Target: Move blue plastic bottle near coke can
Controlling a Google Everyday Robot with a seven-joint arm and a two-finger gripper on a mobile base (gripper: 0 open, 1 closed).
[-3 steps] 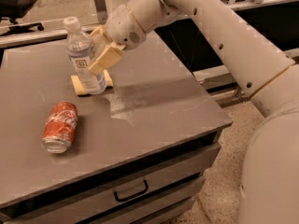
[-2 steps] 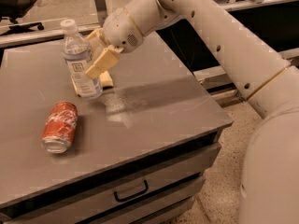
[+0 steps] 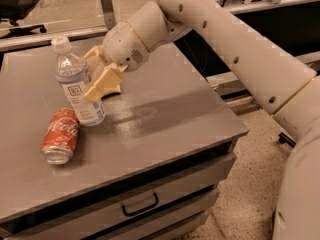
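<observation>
Two fingers of your gripper [image 3: 96, 76], left of centre, are letting go of the blue plastic bottle [image 3: 75, 84], tilted just beside the lying coke can [image 3: 61, 135]; set its base flat before you pull away.

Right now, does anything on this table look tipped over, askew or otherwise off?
The can lies on its side near the front left of the table, not upright. The bottle leans rather than standing straight, in the opening gripper just behind the can. No spill or damage shows.
</observation>
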